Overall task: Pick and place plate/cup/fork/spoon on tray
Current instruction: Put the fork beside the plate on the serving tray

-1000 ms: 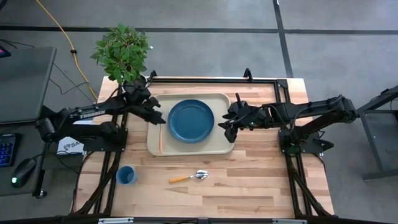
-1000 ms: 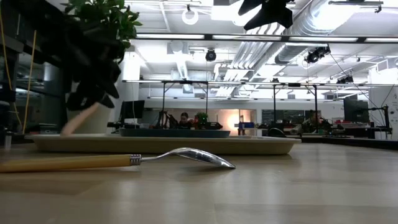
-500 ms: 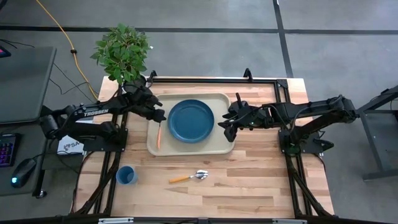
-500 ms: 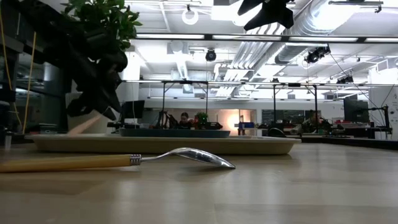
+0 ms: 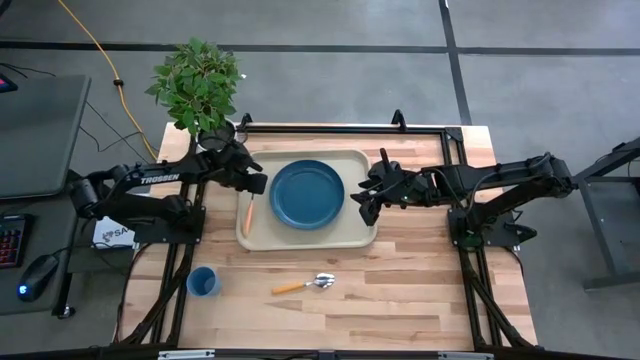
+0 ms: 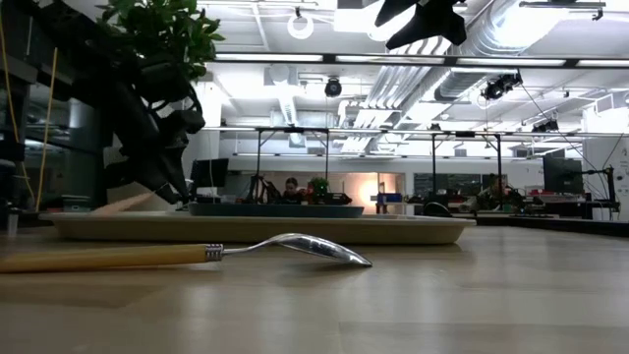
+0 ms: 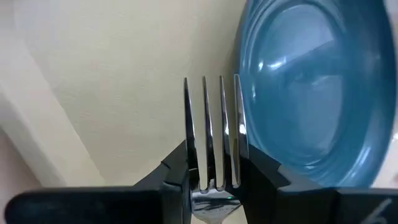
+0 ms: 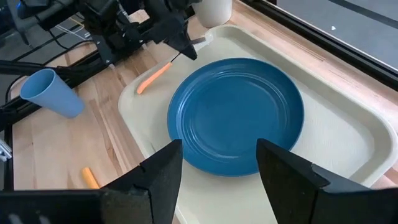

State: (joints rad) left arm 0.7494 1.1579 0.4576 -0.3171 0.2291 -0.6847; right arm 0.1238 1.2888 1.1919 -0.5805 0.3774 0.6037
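Left tool (image 7: 212, 180) clamping fork (image 7: 211, 134) beside plate (image 7: 317, 81).

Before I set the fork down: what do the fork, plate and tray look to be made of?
Fork: shiny metal tines with mirror-like glints; the matte orange handle looks like plastic or painted wood. Plate: glossy blue, with soft highlights and moulded rings, probably plastic or glazed ceramic. Tray: matte cream with rounded edges, likely plastic. Left gripper fingers hold the fork.

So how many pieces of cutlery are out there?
2. The fork is held by the left tool over the tray, beside the plate. The spoon lies on the table nearer the front.
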